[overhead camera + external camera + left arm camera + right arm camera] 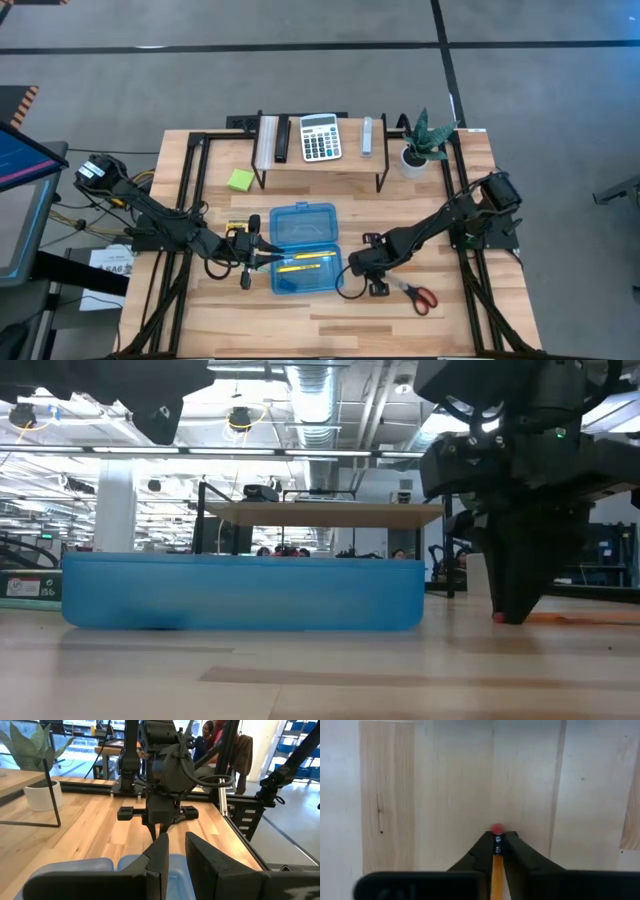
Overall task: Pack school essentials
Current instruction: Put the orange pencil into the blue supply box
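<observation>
Blue plastic pencil case (303, 248) lying open mid-table, yellow pencils (300, 266) inside. Right gripper (497, 851) down at the tabletop just right of the case, fingers clamped on an orange pencil (496, 875) with a red eraser tip. Left gripper (262, 255) over the case's left edge, fingers narrowly parted, nothing seen between. Red-handled scissors (417, 295) near the right gripper. Lime-green sticky-note pad (240, 180) beside the shelf.

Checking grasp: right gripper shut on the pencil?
Yes: right gripper fingers pinch the yellow pencil near its red eraser.
</observation>
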Available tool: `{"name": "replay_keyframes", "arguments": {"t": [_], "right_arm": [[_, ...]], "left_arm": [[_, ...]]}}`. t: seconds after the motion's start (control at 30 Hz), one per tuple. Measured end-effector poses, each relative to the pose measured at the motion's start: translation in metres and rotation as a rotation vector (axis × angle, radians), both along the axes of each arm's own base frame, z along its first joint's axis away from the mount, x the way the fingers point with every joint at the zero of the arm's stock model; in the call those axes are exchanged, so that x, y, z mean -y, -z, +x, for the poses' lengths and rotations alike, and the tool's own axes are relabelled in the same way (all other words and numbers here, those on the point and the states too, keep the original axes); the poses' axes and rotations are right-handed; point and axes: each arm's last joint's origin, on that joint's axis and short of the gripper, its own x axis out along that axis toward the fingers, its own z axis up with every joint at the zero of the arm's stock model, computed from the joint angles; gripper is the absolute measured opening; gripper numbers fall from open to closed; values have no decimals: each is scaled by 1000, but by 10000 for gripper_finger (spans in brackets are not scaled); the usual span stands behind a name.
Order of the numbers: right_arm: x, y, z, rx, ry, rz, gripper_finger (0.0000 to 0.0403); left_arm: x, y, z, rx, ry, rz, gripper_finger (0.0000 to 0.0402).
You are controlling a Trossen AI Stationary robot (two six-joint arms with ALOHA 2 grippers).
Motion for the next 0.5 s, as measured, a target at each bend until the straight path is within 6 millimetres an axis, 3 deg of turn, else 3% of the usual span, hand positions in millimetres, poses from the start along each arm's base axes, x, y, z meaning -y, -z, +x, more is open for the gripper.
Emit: {"name": "replay_keyframes", "arguments": {"t": [0.2,0.5], "right_arm": [[3,0,1,-3,2,-4,9],[8,0,2,-7,6,-7,11]], "left_arm": [[0,0,0,0,0,1,50],[0,0,0,0,0,3,50]]}}
